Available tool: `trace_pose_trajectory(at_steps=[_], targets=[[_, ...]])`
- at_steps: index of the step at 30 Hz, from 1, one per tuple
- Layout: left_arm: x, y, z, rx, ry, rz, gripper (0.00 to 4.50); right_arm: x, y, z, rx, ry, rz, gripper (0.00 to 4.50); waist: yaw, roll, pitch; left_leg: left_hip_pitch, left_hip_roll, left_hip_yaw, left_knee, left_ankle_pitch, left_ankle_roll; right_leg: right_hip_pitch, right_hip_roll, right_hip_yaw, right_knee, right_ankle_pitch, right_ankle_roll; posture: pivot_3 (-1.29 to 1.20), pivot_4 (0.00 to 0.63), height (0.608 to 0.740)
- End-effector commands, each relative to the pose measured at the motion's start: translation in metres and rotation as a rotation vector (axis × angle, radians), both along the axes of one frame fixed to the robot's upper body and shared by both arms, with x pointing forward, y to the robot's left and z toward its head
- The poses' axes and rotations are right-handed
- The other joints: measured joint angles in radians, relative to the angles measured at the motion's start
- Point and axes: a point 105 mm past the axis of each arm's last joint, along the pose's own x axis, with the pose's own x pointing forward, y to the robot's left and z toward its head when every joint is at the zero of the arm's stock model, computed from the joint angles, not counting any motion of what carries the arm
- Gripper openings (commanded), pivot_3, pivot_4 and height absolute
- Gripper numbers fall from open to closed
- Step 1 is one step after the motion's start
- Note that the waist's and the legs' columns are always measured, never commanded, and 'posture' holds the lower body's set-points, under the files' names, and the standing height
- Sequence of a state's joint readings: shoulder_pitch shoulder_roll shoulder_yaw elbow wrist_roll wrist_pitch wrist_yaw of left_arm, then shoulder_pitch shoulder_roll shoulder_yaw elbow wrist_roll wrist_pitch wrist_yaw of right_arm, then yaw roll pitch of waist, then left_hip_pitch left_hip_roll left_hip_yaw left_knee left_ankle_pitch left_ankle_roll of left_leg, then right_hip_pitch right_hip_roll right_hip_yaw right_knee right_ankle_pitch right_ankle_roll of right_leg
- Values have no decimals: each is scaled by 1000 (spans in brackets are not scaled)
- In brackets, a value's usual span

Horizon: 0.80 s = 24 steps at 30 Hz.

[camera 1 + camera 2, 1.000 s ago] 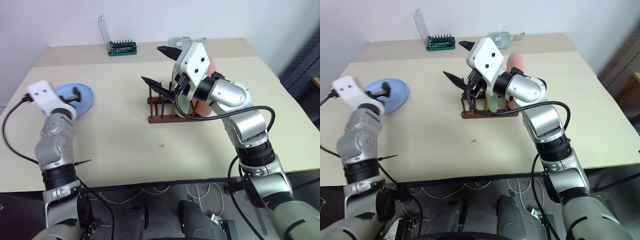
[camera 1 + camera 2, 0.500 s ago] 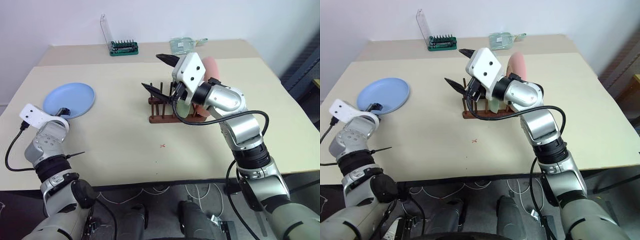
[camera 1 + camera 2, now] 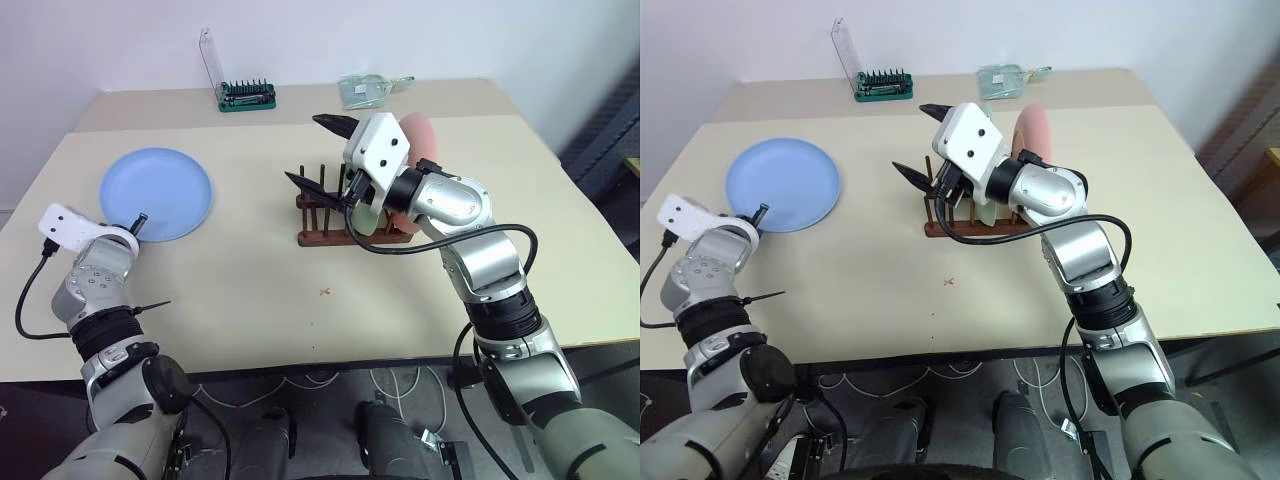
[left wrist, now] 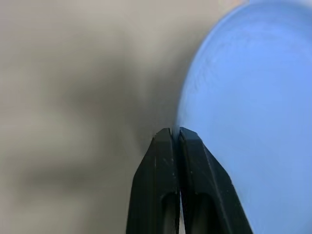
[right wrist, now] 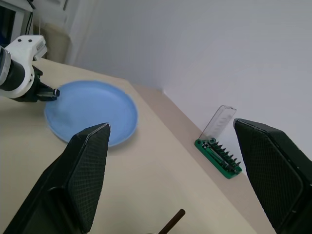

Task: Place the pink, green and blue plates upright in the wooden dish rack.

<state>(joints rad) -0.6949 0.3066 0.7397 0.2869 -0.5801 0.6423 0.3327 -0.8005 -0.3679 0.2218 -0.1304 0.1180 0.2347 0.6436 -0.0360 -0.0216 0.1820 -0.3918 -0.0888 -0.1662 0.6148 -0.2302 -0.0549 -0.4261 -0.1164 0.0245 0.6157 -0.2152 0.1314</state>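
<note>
left gripper: pinched on near rim of blue plate | plate tilted up ahead of it | wooden dish rack well off toward right gripper, spread, unloaded

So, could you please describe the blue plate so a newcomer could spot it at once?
Start at the beige table and look to its left side, well left of the wooden dish rack. The blue plate is tilted up there; the pink plate stands upright in the rack.
</note>
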Motion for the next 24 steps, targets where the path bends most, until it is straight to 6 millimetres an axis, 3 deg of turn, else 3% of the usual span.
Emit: trace_pose_trajectory(at_steps=[1,5,8,14,24], targets=[[1,-33,94,288,-286,-112,51,-5,6,13,-71,-150,8,4136,1,-2,1,0,0,0,0,0,0,0,0,0,0,0,0,0,150,740],[-1,-88,136,525,-377,-271,51,-4,12,3,-187,-266,-1,4136,2,-2,1,0,0,0,0,2,-4,0,0,0,0,0,0,0,150,740],[-6,-119,158,566,-457,-341,51,-2,17,-4,-245,-328,-3,4136,0,-2,1,0,0,1,0,2,-4,0,0,0,0,0,0,0,150,740],[-20,-158,187,529,-566,-444,51,10,20,-3,-319,-458,-74,4136,-9,-2,1,0,0,1,-1,3,-5,-1,1,0,0,0,0,0,150,740],[-38,-193,199,509,-617,-582,51,33,16,13,-391,-645,-223,4136,-5,-2,1,0,0,1,0,3,-5,0,1,0,-1,0,0,0,150,740]])
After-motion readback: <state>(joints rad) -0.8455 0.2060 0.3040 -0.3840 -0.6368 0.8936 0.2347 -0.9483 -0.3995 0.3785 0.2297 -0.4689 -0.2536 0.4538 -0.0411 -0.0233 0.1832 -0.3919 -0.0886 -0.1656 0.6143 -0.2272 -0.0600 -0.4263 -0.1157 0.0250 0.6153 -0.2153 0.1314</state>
